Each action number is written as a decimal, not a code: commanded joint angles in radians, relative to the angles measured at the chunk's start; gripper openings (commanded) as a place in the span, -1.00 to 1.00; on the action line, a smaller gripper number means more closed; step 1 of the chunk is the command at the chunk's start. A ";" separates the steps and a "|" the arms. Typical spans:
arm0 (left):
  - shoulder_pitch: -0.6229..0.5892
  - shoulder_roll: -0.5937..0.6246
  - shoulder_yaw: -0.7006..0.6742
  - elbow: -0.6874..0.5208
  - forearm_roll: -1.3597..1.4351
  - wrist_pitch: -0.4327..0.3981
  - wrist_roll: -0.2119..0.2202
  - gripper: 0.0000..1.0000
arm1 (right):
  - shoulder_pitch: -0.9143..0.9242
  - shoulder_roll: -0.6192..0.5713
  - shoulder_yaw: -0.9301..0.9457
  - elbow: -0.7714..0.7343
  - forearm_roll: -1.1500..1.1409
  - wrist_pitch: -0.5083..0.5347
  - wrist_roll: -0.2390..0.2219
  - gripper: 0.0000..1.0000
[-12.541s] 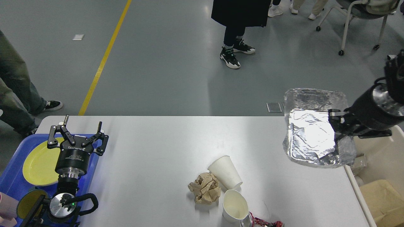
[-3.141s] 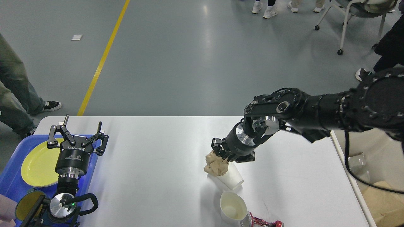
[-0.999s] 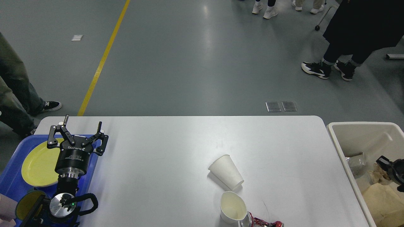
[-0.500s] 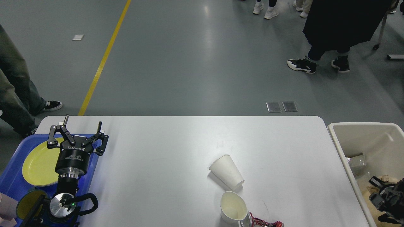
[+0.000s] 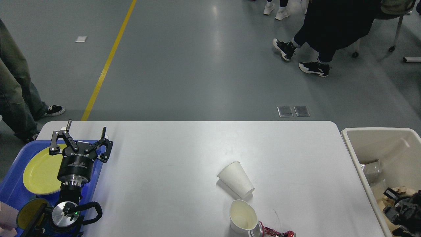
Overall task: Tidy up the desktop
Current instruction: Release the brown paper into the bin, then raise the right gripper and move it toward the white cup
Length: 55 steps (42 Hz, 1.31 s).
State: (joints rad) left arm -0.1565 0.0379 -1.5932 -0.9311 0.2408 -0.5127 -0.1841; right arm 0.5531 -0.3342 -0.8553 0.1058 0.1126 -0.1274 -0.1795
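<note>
The white desktop [image 5: 171, 154] carries a white paper cup [image 5: 236, 179] lying on its side near the middle front. A second white paper cup [image 5: 243, 217] stands upright just in front of it. A crushed red can [image 5: 274, 233] lies at the bottom edge beside that cup. My left gripper [image 5: 86, 129] hovers open and empty over the left end, above the tray. My right gripper [image 5: 392, 202] is low inside the beige bin at the lower right, its two dark fingers apart over crumpled brown paper [image 5: 402, 191], holding nothing I can see.
A blue tray [image 5: 11, 189] at the left holds a yellow plate [image 5: 39, 172] and a dark cup with a yellow inside [image 5: 28, 214]. The beige bin [image 5: 375, 135] off the right edge also holds foil [image 5: 371, 169]. People walk on the floor behind the table.
The foil tray and then the brown paper ball went from the table into the bin. In the last second my right gripper sank slightly inside the bin. The left arm stayed still.
</note>
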 commanded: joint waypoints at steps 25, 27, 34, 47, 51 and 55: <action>0.000 -0.001 -0.001 0.000 0.000 0.000 0.000 0.93 | 0.269 -0.132 -0.048 0.317 -0.057 0.060 0.000 1.00; 0.000 0.000 0.001 0.000 0.000 -0.001 0.000 0.93 | 0.332 -0.150 -0.071 0.383 -0.080 0.087 0.000 1.00; 0.000 -0.001 -0.001 0.000 0.000 0.000 0.000 0.93 | 0.607 -0.172 -0.190 0.586 -0.120 0.253 -0.003 1.00; 0.000 -0.001 0.001 0.000 0.000 0.000 0.002 0.93 | 1.137 -0.062 -0.344 0.871 -0.110 0.610 -0.006 1.00; 0.000 -0.001 -0.001 0.000 0.000 0.000 0.002 0.93 | 1.244 0.006 -0.369 0.934 -0.110 0.718 -0.006 1.00; 0.000 -0.001 0.001 0.000 0.000 0.000 0.002 0.93 | 1.398 0.046 -0.377 1.052 -0.105 0.828 -0.006 1.00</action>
State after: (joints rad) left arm -0.1565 0.0368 -1.5934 -0.9311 0.2408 -0.5128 -0.1824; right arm 1.7996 -0.3324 -1.2211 1.0423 0.0038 0.5889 -0.1855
